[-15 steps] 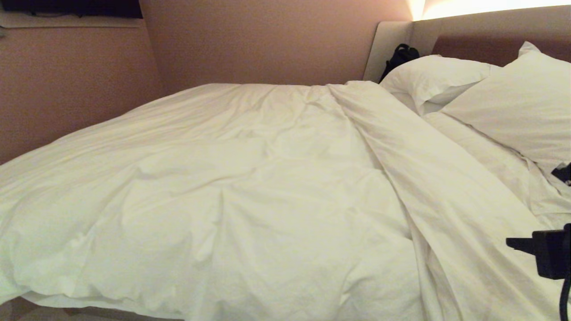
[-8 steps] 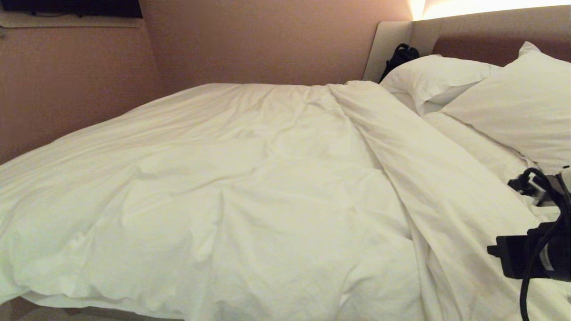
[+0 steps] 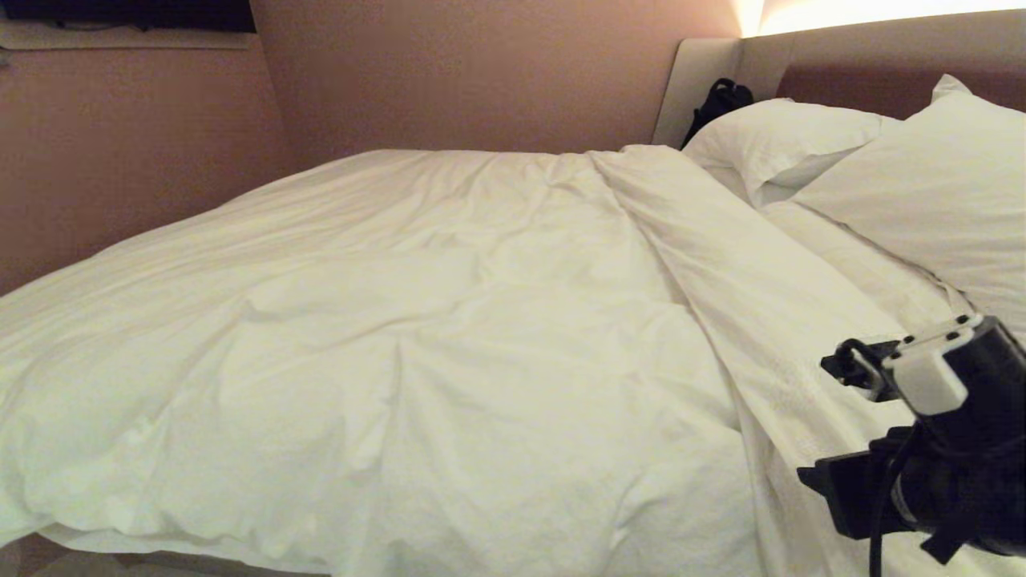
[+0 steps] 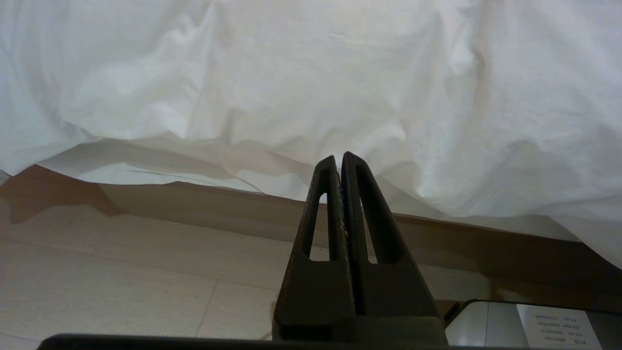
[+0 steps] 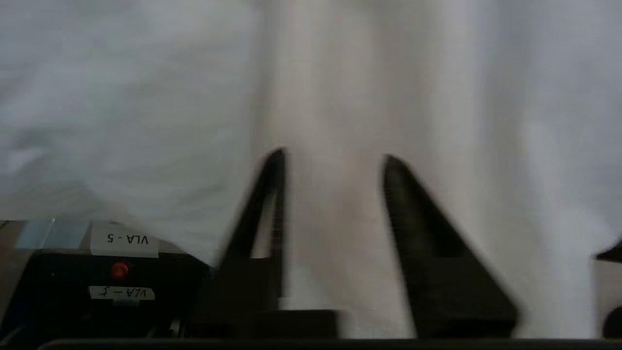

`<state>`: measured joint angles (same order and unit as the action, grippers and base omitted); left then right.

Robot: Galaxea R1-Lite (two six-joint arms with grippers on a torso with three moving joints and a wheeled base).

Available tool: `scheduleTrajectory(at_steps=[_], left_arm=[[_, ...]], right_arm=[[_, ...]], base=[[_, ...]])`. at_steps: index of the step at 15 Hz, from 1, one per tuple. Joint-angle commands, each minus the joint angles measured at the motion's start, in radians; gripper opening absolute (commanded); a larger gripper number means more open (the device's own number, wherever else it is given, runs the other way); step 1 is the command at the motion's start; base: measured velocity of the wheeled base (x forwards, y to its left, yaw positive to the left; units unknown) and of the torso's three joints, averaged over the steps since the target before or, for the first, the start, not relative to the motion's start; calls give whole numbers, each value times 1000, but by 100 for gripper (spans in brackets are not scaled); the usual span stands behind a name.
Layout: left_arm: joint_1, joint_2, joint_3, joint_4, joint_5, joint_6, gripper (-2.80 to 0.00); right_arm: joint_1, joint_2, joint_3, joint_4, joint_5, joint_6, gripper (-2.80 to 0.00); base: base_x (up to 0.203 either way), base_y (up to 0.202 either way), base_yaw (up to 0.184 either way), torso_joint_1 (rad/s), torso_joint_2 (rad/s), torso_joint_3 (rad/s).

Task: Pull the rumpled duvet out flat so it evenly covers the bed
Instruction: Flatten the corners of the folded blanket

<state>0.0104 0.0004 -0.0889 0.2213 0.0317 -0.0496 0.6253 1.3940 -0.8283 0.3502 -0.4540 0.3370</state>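
The thick, creased white cotton duvet is lying bunched across the wide bed; the right gripper is hovering spread above it, the left gripper pressed together by the floor – a shallow pinch may be catching only the cover, dragging fresh wrinkles.

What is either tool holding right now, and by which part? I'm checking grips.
Nothing. The right tool hangs open over the duvet; the left tool is shut and empty, beside the bed.
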Motion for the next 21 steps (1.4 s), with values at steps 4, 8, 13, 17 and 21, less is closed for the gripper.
scheduleTrajectory(at_steps=[4, 8, 13, 17, 21], left_arm=[[0, 0, 0, 1, 1, -1, -280], [0, 0, 0, 1, 1, -1, -280], [0, 0, 0, 1, 1, -1, -280], [0, 0, 0, 1, 1, -1, -280], [0, 0, 0, 1, 1, -1, -280]], right_arm=[[58, 145, -6, 1, -239, 129, 0], [91, 183, -19, 3, -282, 148, 0], [132, 265, -33, 4, -391, 189, 0], [134, 324, -35, 12, -494, 261, 0], [133, 326, -34, 14, -562, 261, 0]], base=[[0, 0, 0, 0, 0, 0], [0, 0, 0, 0, 0, 0], [0, 0, 0, 0, 0, 0], [0, 0, 0, 0, 0, 0], [0, 0, 0, 0, 0, 0]])
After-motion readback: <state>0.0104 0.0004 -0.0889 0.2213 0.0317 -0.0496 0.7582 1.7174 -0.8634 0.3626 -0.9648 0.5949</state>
